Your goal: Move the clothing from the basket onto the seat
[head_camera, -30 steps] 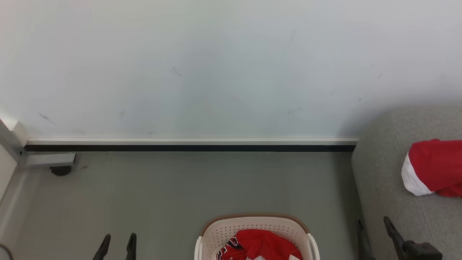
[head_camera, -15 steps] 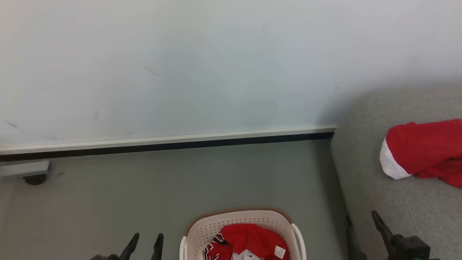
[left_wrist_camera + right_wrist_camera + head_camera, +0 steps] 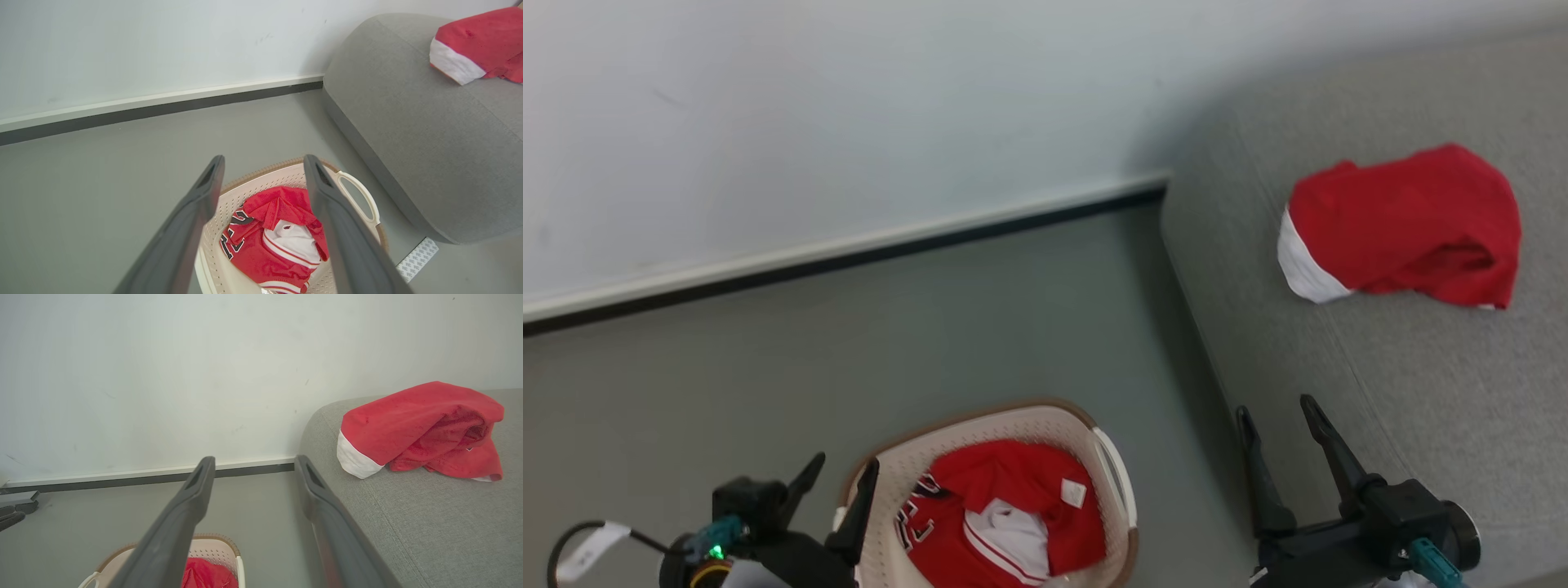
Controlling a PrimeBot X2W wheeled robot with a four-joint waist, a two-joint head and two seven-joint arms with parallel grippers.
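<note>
Part done. One red garment (image 3: 1405, 224) lies crumpled on the seat (image 3: 1421, 392), its white band toward the seat's left edge. The rest of the clothing (image 3: 1005, 523) sits bunched in the basket (image 3: 980, 425), which stands on the floor (image 3: 931, 327) near the seat. It is red cloth with white stripes and dark lettering, and a small white tag (image 3: 1073, 492) lies on top.

The left gripper (image 3: 845, 464) hangs by the basket's left rim, jaws spread, nothing between them. In the left wrist view the pile shows in the gap between its two fingers. The right gripper (image 3: 1275, 407) is over the seat's left edge, also spread and empty, well apart from the garment on the seat.

Handling, as a judgement: the cloth is soft, light and limp, and not fragile. It will likely sag and trail when lifted, and a second piece may come up with it. The best hold looks like the raised red fold (image 3: 278, 206) at the top of the pile. Pinch a thick bunch there, not a flat layer, and keep the fingers off the perforated wall. Lift high so the hanging hem clears the rim, since the basket looks light and could be dragged.
</note>
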